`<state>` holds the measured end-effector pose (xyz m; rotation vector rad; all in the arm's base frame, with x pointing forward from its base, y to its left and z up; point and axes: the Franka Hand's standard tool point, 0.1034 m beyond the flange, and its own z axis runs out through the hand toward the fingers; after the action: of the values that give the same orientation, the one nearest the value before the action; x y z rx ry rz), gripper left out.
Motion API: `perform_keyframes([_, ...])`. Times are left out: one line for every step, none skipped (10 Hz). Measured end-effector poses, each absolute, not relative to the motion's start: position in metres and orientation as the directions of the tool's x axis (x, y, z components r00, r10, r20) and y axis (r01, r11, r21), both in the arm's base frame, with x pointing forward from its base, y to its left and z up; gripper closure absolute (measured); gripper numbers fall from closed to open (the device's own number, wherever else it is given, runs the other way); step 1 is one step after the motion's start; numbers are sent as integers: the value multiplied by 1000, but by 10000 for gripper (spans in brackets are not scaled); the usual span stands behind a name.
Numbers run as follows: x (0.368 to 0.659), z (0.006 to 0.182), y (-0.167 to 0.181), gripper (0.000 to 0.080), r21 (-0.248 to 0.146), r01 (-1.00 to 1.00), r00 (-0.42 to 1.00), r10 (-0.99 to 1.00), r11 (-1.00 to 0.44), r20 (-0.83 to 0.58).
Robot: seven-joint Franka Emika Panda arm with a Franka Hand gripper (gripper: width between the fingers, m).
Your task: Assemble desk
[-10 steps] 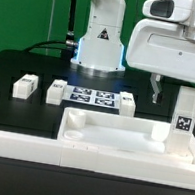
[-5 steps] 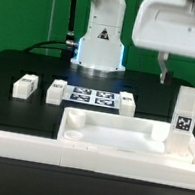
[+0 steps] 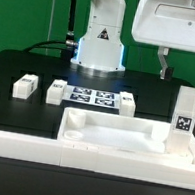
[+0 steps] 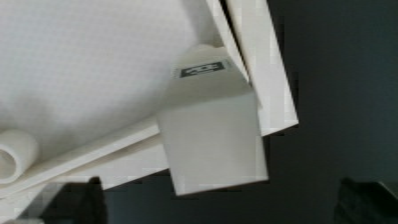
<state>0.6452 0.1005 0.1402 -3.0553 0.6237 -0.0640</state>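
Desk panel (image 3: 110, 138) lies flat on the table (image 3: 9, 67), rim up, long axis running across the exterior view. One leg (image 3: 187, 114) stands upright in its corner on the exterior view's right, black-and-white square tag facing the camera. Three loose legs (image 3: 24, 86) lie flanking the marker board (image 3: 94, 96). Claw (image 4: 222, 198) hangs above the upright leg, fingers spread, pinching nothing. The leg's label is too blurred to read in the wrist view.

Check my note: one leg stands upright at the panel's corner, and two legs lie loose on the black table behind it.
Wrong count: the exterior view shows three loose legs on the black table, not two. The upright leg does stand at the panel's corner.
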Motion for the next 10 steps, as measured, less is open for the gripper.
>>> perform_keyframes([645, 141, 101, 150, -31, -389, 920, -390, -921, 36])
perform_keyframes([645, 152, 101, 150, -34, -357, 933, -358, -934, 37])
perform_keyframes([638, 162, 101, 150, -42, -345, 937, -347, -938, 46])
perform_keyframes([624, 161, 101, 150, -46, -306, 950, -308, -951, 54])
perform_keyframes([611, 155, 103, 150, -46, -250, 965, -253, -967, 68])
perform_keyframes([604, 151, 106, 150, -35, -191, 979, -193, -981, 71])
perform_keyframes([606, 152, 105, 150, -33, -143, 986, -145, -989, 75])
perform_keyframes([606, 152, 104, 150, -27, -79, 994, -81, -997, 78])
perform_keyframes([606, 152, 104, 150, -23, -27, 996, -29, -999, 79])
perform_keyframes([603, 148, 103, 150, -19, 20, 997, 19, -1000, 76])
